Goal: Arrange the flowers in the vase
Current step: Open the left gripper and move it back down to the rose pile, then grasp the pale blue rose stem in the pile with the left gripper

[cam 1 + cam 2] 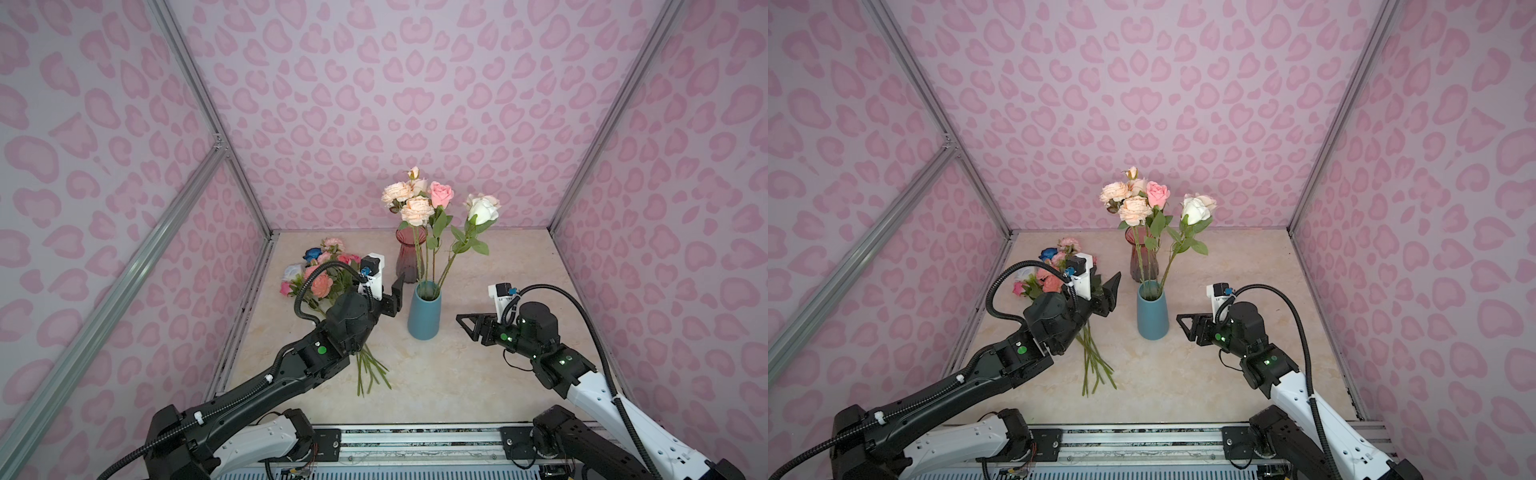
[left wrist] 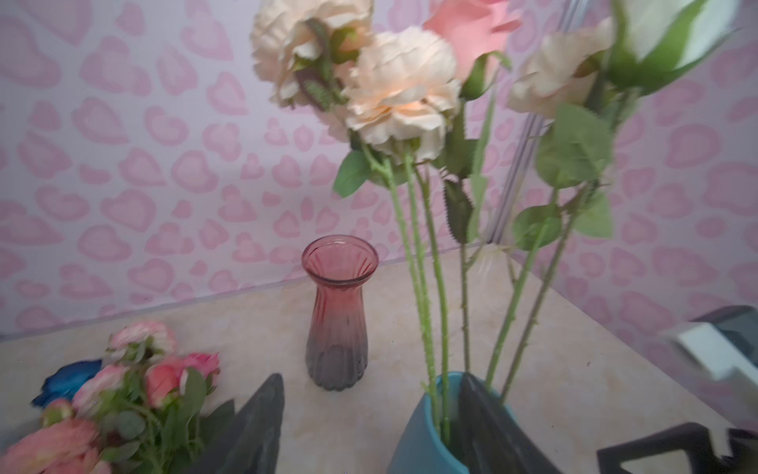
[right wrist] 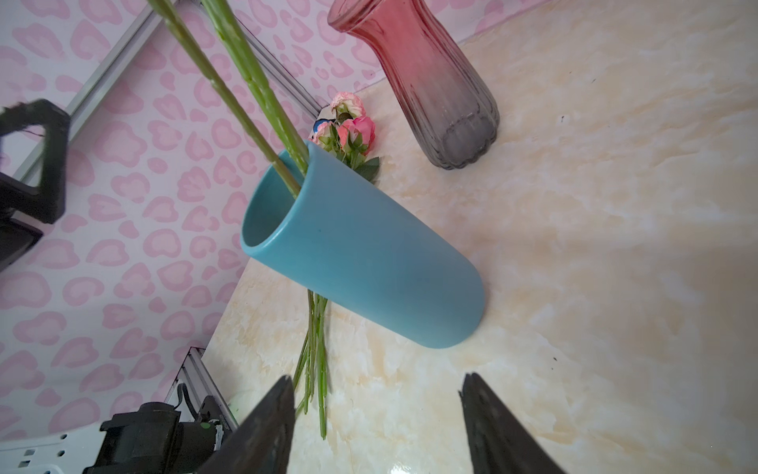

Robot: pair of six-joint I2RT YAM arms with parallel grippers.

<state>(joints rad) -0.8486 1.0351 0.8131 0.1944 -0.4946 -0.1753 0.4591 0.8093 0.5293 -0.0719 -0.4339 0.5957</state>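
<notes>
A teal vase (image 1: 424, 311) (image 1: 1153, 311) stands mid-table and holds several flowers: peach blooms (image 1: 415, 210), a pink rose (image 1: 441, 193) and a white rose (image 1: 482, 210). More flowers (image 1: 320, 274) lie loose in a bunch at the left, partly hidden under my left arm, with their stems (image 1: 370, 370) pointing to the front. My left gripper (image 1: 397, 297) (image 2: 371, 381) is open just left of the vase's rim (image 2: 434, 385) and holds nothing. To the vase's right, my right gripper (image 1: 467, 328) (image 3: 377, 379) is open and empty, facing the vase (image 3: 369, 254).
An empty red glass vase (image 1: 409, 257) (image 2: 338, 312) stands just behind the teal one. Pink patterned walls with metal frame posts (image 1: 249, 199) close in the marble-look table (image 1: 519, 270) at the back and on both sides. A rail (image 1: 415, 440) runs along the front.
</notes>
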